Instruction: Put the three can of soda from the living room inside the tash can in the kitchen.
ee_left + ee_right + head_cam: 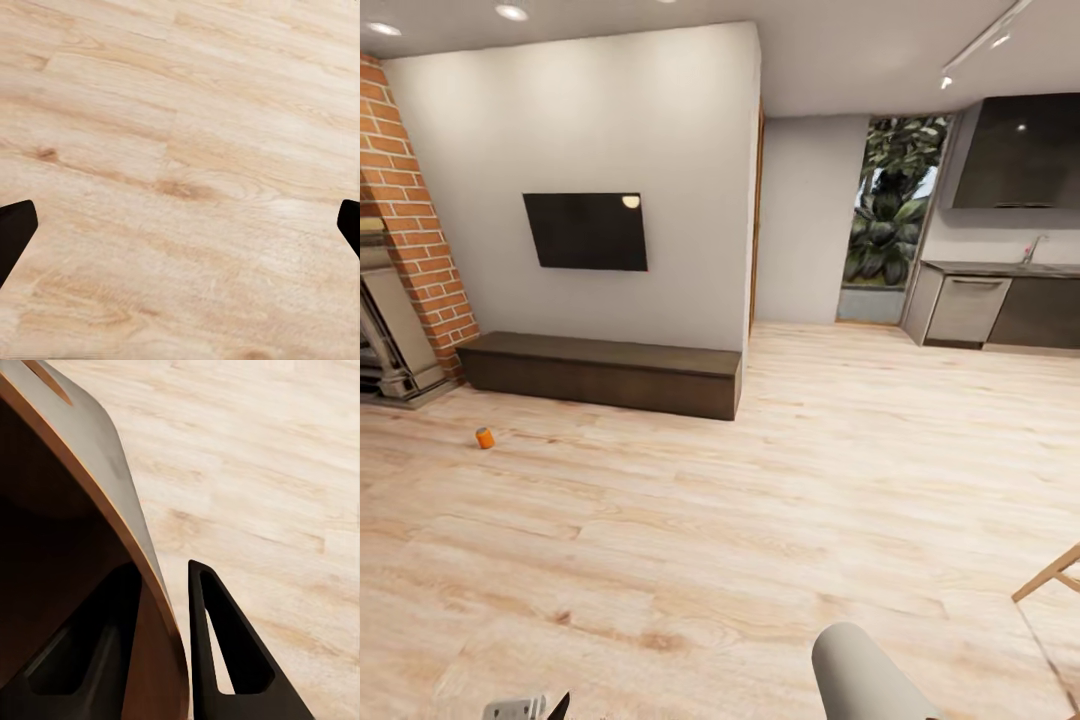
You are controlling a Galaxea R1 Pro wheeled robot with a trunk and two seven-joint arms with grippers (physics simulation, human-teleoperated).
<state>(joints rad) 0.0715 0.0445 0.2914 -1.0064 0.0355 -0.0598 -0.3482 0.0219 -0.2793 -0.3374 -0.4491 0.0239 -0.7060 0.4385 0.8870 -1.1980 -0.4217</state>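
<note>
At 10 o'clock on floor: orange can (484, 438), upright, far ahead, left arm nearer. Right end effector (161, 660) clamped on bin (112, 472) rim. Left end effector (180, 225) fingers apart, empty.

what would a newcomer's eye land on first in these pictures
Probably the lone orange soda can, lying on the light wood floor in front of the long dark bench under the wall-mounted TV. Next, in the right wrist view, the right gripper pinches the trash can's rim, one finger inside and one outside.
</note>
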